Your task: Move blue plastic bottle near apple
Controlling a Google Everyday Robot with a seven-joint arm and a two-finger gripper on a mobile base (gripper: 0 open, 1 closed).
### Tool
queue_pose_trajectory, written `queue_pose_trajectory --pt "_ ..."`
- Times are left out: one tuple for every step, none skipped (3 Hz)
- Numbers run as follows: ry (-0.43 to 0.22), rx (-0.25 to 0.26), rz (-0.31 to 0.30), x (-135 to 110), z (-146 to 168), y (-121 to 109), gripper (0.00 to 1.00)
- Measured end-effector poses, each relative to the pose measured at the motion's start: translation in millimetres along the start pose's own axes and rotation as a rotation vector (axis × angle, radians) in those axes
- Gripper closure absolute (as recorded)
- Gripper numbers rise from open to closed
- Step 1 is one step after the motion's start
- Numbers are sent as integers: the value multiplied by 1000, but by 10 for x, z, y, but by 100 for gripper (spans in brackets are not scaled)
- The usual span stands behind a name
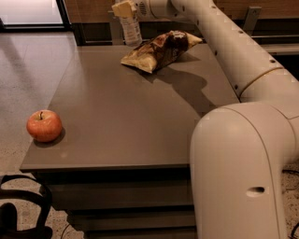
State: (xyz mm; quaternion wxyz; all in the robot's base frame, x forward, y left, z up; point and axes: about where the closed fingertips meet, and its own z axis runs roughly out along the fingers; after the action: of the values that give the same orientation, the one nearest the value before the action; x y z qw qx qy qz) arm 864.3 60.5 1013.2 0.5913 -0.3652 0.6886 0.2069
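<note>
We're at the far edge of the table (117, 116), and the gripper (124, 9) sits right on top of the bottle (131, 31), covering its cap end. It has hold of the bottle. The bottle hangs upright above the back of the table, left of centre, its pale label facing us and its base right by the far edge. Just to its right lies the bag (159, 49), yellow and brown, crumpled, on its side and stretching off to the right. Bag and bottle are close, though I can't say whether they touch.

Now down to the near left corner: there's the apple (44, 125), red-orange, stem up, sitting alone close to the table's left edge and near the front. Apple and bottle are well apart, with almost the full depth of the table between them.

The arm (233, 46) comes in big from the lower right, white and thick, its elbow filling the foreground. It runs up and back along the table's right side, then bends left across the top to reach the bottle. It throws a dark shadow on the table in front of the bag. Left of the table is pale speckled floor (23, 70), and low at the bottom left there's a dark curved object (21, 205) I can't make out
</note>
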Motion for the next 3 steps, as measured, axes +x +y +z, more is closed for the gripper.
queue_pose_trajectory --pt "-4 5 -14 -135 -307 130 100" --pt "-15 -3 -29 -249 -545 359 100" --pt "-33 -56 -52 -255 -712 609 100"
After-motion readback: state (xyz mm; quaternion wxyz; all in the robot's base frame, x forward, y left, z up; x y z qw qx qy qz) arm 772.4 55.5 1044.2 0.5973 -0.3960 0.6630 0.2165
